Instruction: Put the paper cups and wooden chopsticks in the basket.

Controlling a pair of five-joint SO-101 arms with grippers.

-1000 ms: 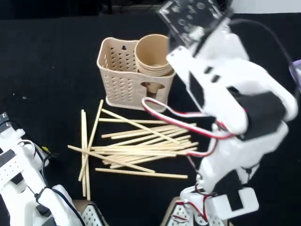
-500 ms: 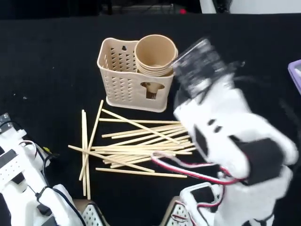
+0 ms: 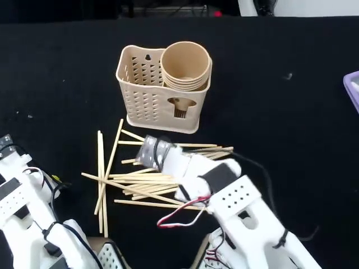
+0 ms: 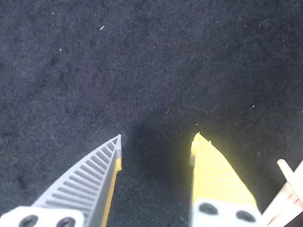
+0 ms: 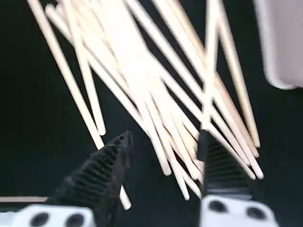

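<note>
A beige slotted basket (image 3: 147, 95) stands at the back of the black table, with a stack of paper cups (image 3: 185, 65) nested in its right half. Several wooden chopsticks (image 3: 147, 178) lie scattered in front of it. My right gripper (image 3: 152, 152) hangs low over the middle of that pile. In the right wrist view it (image 5: 163, 141) is open, its black fingers (image 5: 102, 172) straddling several chopsticks (image 5: 156, 101), and a basket corner (image 5: 284, 42) is at the edge. My left gripper (image 4: 156, 138) is open over bare cloth, one chopstick end (image 4: 289, 182) beside it.
The left arm's white body (image 3: 25, 218) sits at the table's near left corner. A pale purple object (image 3: 353, 89) pokes in at the right edge. Black cloth (image 3: 280, 101) lies bare to the right of the basket and along the far left.
The right arm has swung down from beside the basket to the chopstick pile. The cups stay in the basket. The left arm has not moved.
</note>
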